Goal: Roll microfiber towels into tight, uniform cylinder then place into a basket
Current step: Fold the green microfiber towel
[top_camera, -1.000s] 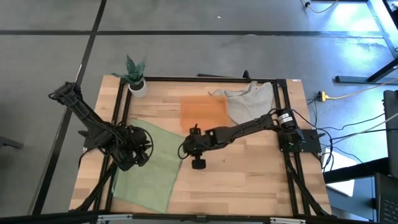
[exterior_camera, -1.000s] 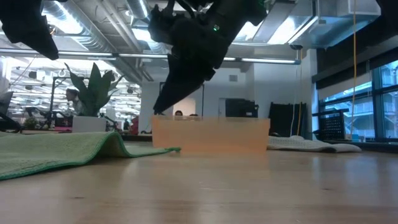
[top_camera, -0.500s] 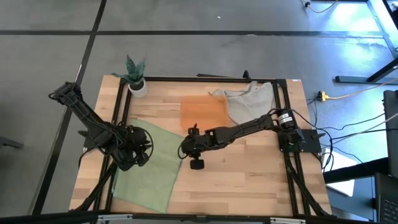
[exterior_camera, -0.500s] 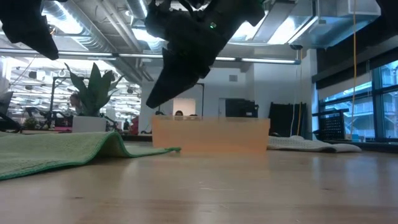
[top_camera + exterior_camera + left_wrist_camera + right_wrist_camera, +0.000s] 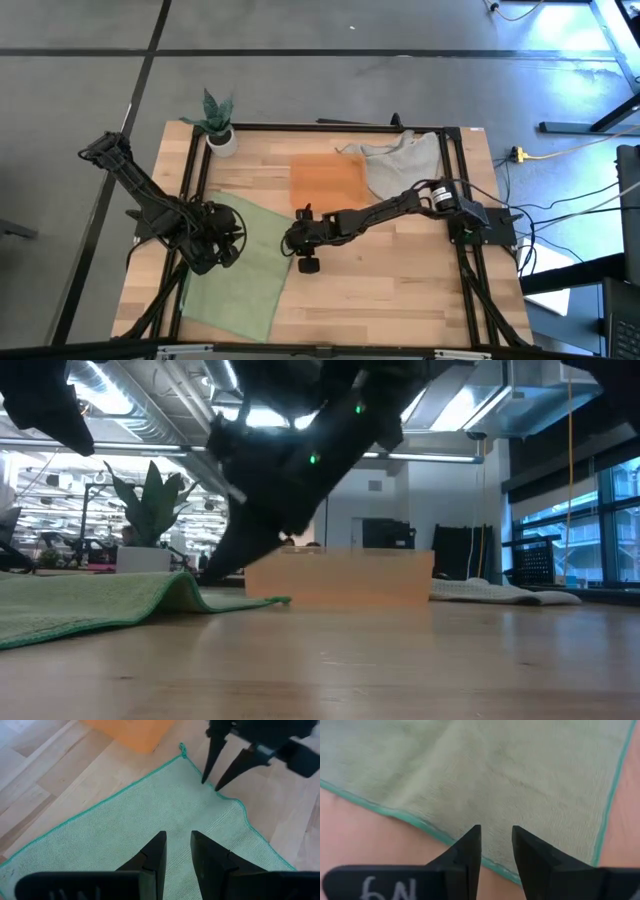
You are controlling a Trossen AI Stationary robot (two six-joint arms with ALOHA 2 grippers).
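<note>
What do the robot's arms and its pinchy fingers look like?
Both arms are black and made of jointed segments. The right arm has a silvery band near its elbow, and small green lights glow on it in the low view. Each gripper ends in two thin, pointed black fingers: left gripper, right gripper. White handwritten marks sit on the right gripper's body.

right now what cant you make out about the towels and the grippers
- High view: left gripper fingers hidden under its own wrist above the green towel.
- Low view: right gripper tips blur against the towel's raised edge; contact unclear.
- High view: grey towel, a crumpled heap, fold unreadable.
</note>
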